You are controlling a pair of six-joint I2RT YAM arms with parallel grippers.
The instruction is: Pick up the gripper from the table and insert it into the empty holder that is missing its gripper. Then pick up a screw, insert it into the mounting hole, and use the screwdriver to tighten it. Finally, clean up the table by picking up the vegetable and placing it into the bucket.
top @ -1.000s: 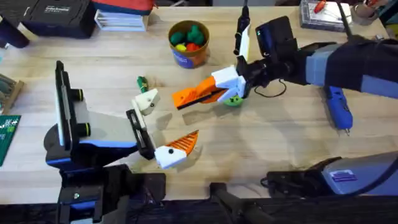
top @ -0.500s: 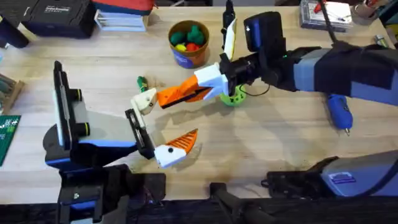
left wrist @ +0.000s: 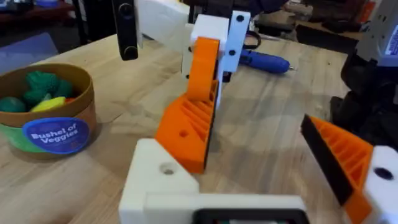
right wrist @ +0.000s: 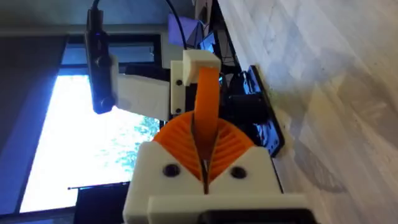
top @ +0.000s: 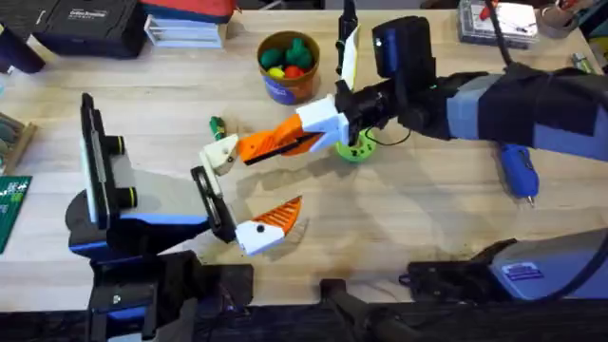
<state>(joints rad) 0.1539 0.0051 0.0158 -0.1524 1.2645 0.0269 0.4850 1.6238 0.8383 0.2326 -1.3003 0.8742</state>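
The right gripper was clamped on the white end of the spare gripper, which hung just left of the overhead frame's centre. Its orange tip was at the empty holder, seemingly touching it. The left gripper was spread wide and grasped nothing. To seat the part well, the right arm probably needed to square its slanted orange body with the holder's slot first. It should then push slowly along that line, keeping its grip firm so the piece could not twist or jam at the mouth.
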